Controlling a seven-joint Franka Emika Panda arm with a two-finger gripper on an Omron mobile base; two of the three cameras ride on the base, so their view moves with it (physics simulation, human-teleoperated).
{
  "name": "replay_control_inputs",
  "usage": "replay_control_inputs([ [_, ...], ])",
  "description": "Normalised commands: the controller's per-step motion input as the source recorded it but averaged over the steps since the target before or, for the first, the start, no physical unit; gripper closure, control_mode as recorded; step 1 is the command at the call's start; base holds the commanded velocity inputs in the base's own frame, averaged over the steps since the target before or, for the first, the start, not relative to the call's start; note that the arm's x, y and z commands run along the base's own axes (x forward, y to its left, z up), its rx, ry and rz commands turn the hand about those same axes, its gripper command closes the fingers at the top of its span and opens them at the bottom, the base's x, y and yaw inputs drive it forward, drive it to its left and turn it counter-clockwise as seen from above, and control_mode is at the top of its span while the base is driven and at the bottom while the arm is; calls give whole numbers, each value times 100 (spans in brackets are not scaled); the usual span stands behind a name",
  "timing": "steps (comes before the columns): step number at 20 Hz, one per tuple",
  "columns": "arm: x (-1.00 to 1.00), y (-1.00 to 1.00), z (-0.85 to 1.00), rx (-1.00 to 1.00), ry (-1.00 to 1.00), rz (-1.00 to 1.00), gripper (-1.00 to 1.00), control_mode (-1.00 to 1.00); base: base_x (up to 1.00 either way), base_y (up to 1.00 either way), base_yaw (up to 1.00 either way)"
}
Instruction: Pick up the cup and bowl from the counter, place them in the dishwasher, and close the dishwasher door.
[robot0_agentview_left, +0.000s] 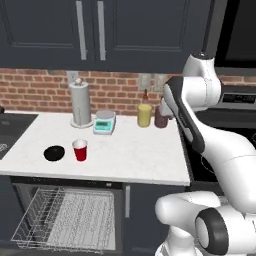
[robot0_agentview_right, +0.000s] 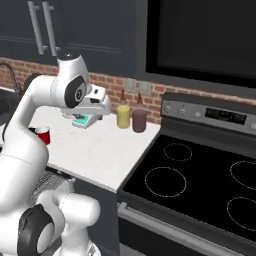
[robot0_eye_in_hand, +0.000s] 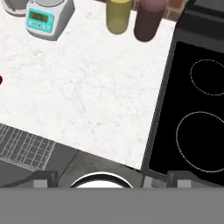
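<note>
The red cup (robot0_agentview_left: 80, 150) stands upright on the white counter (robot0_agentview_left: 135, 155), left of centre. The black bowl (robot0_agentview_left: 54, 153) sits just to its left, a small gap apart. Below them the dishwasher (robot0_agentview_left: 65, 217) is open, its wire rack pulled out; the dishwasher door lies dropped down, mostly hidden under the rack. My gripper (robot0_eye_in_hand: 111, 179) hangs above the counter's right end near the stove edge, well right of the cup. It is open, with its fingers (robot0_eye_in_hand: 43, 179) spread wide and nothing between them. A sliver of the cup (robot0_eye_in_hand: 1, 80) shows at the hand view's left edge.
Along the brick back wall stand a paper towel roll (robot0_agentview_left: 81, 104), a teal scale (robot0_agentview_left: 104, 121), a yellow tumbler (robot0_agentview_left: 144, 115) and a maroon tumbler (robot0_agentview_left: 161, 117). A black stovetop (robot0_agentview_right: 200, 180) adjoins the counter on the right, a sink (robot0_agentview_left: 15, 130) on the left.
</note>
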Motion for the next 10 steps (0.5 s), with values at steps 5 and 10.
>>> replay_control_inputs([
  [5,0,0,0,0,0,0,-100,100,0,0,83],
  [10,0,0,0,0,0,0,-100,100,-3,-1,80],
])
